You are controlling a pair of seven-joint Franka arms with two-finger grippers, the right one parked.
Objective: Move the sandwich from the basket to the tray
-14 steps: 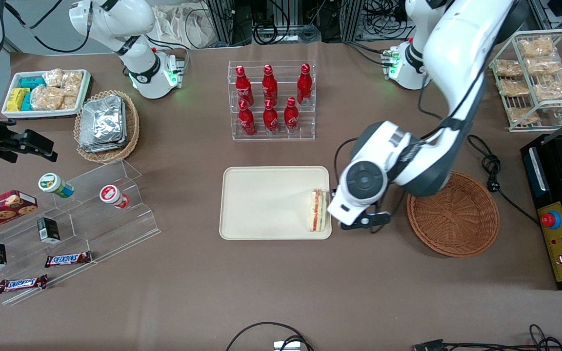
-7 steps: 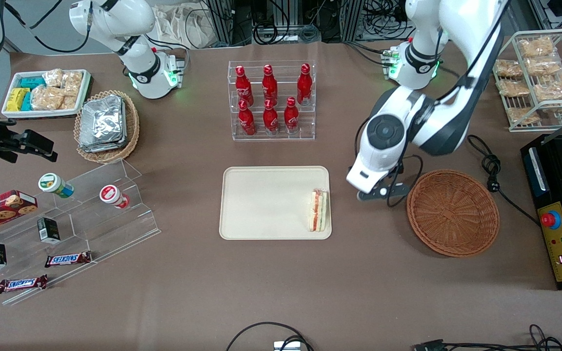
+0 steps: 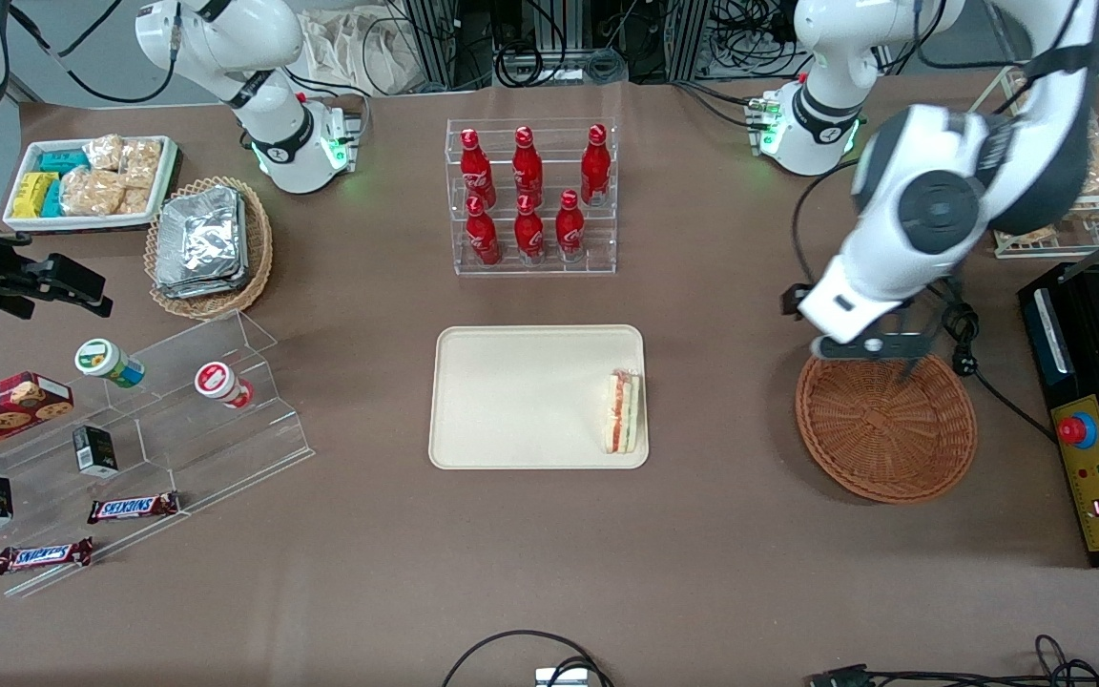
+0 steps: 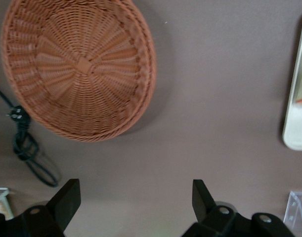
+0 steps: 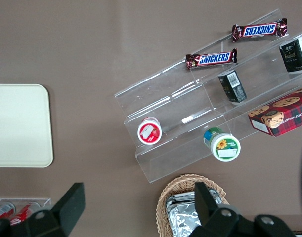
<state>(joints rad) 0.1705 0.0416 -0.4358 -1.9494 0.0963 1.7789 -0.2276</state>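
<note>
The sandwich (image 3: 623,412) lies on the cream-beige tray (image 3: 521,396), at the tray's edge nearest the working arm, filling layers showing. The reddish-brown wicker basket (image 3: 885,418) is empty; it also shows in the left wrist view (image 4: 79,66). My left gripper (image 3: 869,350) hangs open and empty, raised over the basket's rim farthest from the front camera. In the left wrist view the gripper (image 4: 136,197) has both dark fingers (image 4: 69,197) wide apart with only bare tabletop between them. A corner of the tray (image 4: 295,123) shows there too.
A clear rack of red bottles (image 3: 530,196) stands farther from the front camera than the tray. A black cable and plug (image 3: 958,329) lie beside the basket. A black machine (image 3: 1093,410) and a wire rack of snack bags (image 3: 1050,153) stand at the working arm's end.
My left gripper has left the sandwich on the tray and moved away, rising and swinging from beside the tray to over the basket's rim. The sandwich has not moved.
</note>
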